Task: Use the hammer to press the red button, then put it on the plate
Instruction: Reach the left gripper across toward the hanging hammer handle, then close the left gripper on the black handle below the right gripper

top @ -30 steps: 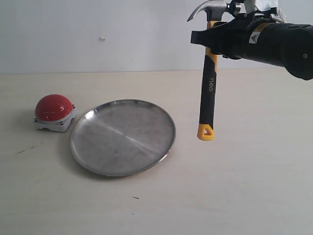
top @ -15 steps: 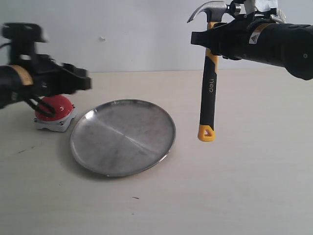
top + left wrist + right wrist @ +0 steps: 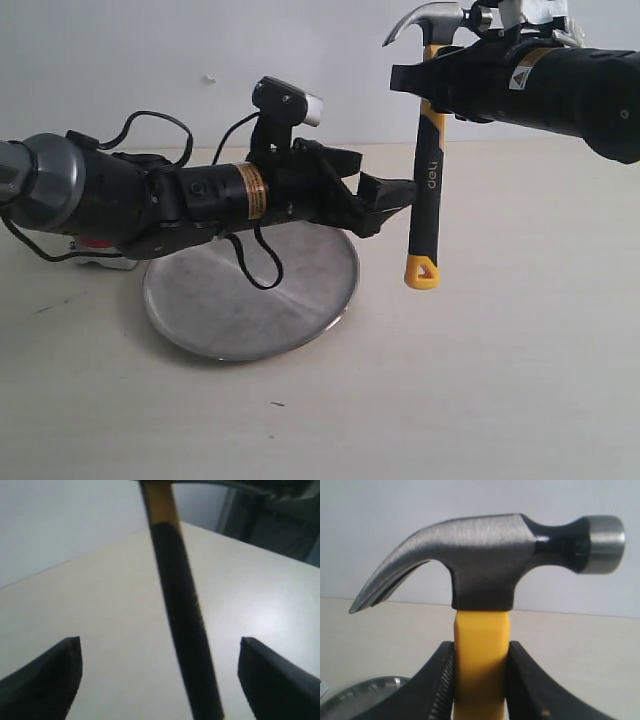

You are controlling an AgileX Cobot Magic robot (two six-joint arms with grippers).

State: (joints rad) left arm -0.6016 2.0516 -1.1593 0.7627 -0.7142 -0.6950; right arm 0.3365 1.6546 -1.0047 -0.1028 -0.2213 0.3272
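The hammer hangs upright in the air right of the plate, dark head up and yellow looped end down. My right gripper is shut on its yellow neck just under the head; both fingers press the neck. My left gripper reaches across over the plate and stands open just left of the handle. In the left wrist view the black handle stands ahead between the spread fingers, touching neither. The red button is almost hidden behind the left arm.
The silver plate's rim shows low in the right wrist view. A pale wall stands behind the light wooden table. The left arm's cables hang over the plate.
My left arm came in from the left, passed over the button and plate, and now reaches the hammer's handle. The right arm and hammer have not moved.
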